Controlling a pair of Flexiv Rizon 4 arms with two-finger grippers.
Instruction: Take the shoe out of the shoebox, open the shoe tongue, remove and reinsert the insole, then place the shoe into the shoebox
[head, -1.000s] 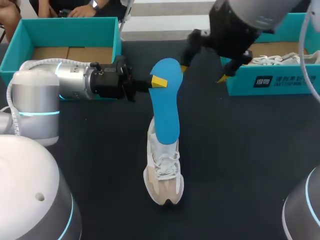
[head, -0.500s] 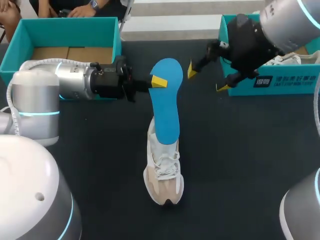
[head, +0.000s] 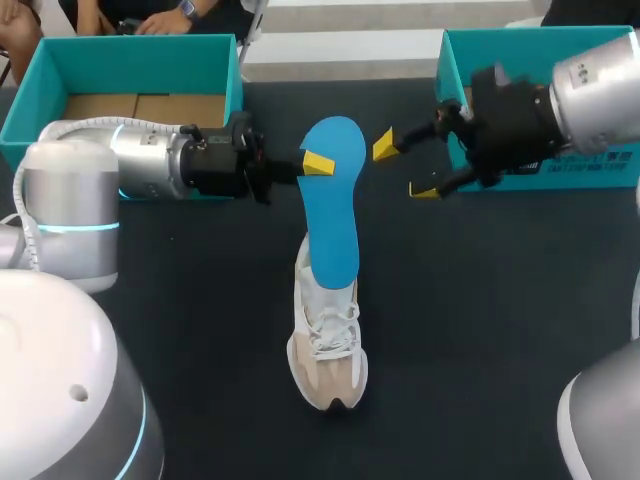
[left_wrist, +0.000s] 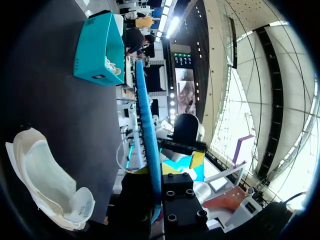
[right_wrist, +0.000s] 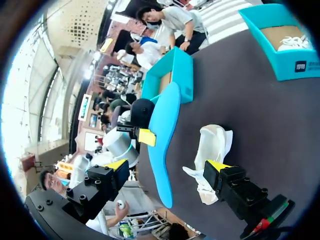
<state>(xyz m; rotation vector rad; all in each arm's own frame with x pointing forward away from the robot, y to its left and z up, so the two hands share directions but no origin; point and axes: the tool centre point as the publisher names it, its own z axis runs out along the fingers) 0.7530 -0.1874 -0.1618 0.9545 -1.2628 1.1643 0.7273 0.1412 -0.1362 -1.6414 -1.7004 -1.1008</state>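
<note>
your left gripper is pinched shut across the two faces of the blue insole, near its upper rounded end. the left wrist view shows the insole edge-on, running out from between the fingers. that hold looks meant to keep the insole up in the air. its other end hangs free above the shoe, so it reads as fully out of the shoe.

the shoe sits on its sole in the middle of the dark table, with its toe toward the robot, well apart from both boxes. nothing grips it. only the table meets it.

your right gripper has its fingers spread wide with nothing in them. it hangs just beside the insole's upper end and does not touch it. i judge it is placed to take or steady that end.

the count is one shoe on the table, one insole and two teal shoeboxes. the left shoebox shows a bare cardboard floor. the right shoebox has a white thing inside, seen in the right wrist view, and it may be another shoe.
</note>
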